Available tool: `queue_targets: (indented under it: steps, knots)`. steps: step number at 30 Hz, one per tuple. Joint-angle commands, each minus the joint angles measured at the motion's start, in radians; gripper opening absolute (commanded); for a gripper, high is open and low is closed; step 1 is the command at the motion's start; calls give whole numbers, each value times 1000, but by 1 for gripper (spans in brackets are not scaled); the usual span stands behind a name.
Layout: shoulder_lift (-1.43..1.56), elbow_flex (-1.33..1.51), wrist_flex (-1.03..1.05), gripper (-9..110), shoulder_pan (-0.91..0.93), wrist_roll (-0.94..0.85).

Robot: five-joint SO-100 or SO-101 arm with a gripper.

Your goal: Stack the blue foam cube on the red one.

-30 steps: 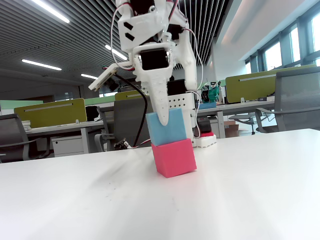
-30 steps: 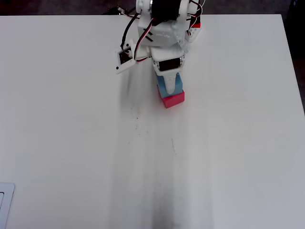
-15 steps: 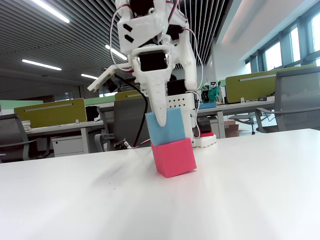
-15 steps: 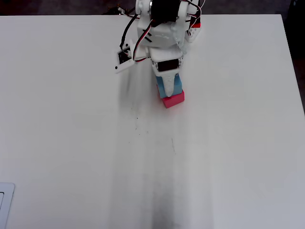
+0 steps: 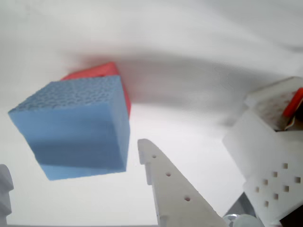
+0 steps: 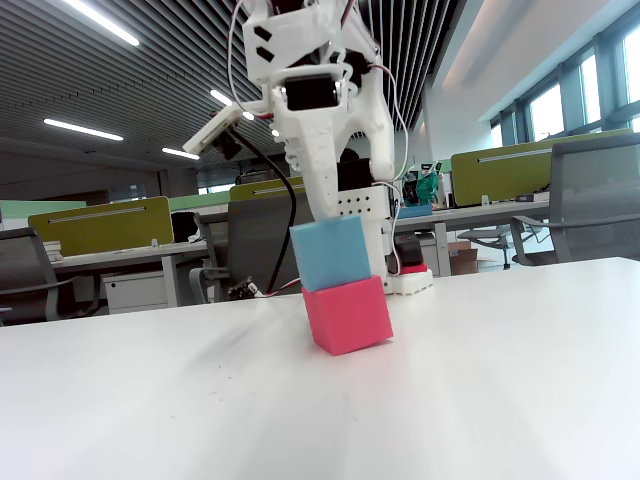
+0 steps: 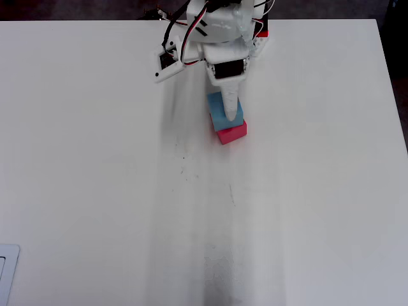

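Observation:
The blue foam cube (image 6: 333,252) rests on top of the red one (image 6: 348,314), slightly turned against it, on the white table (image 6: 480,380). In the overhead view the blue foam cube (image 7: 215,112) covers most of the red one (image 7: 233,133). My gripper (image 6: 328,210) hangs just above the stack, open. The wrist view shows the blue foam cube (image 5: 75,127) between the spread fingers of the gripper (image 5: 71,156), with a gap to the right finger (image 5: 165,184); a corner of the red one (image 5: 102,71) peeks out behind. In the overhead view the gripper (image 7: 229,113) points down over the stack.
The arm's white base (image 6: 405,280) stands right behind the stack, near the table's far edge (image 7: 306,20). A small white camera mount (image 7: 167,64) sticks out to the left of the arm in the overhead view. A white object (image 7: 6,274) lies at the near left corner.
The gripper has risen and drawn back from the blue cube's sides. The blue cube stays on the red one without moving.

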Motion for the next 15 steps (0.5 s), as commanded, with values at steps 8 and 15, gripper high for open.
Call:
queue_targets:
  steps: [8, 15]
  knots:
    - [179, -94, 66, 33, -60, 6]
    - [336, 8, -40, 27, -186, 25]
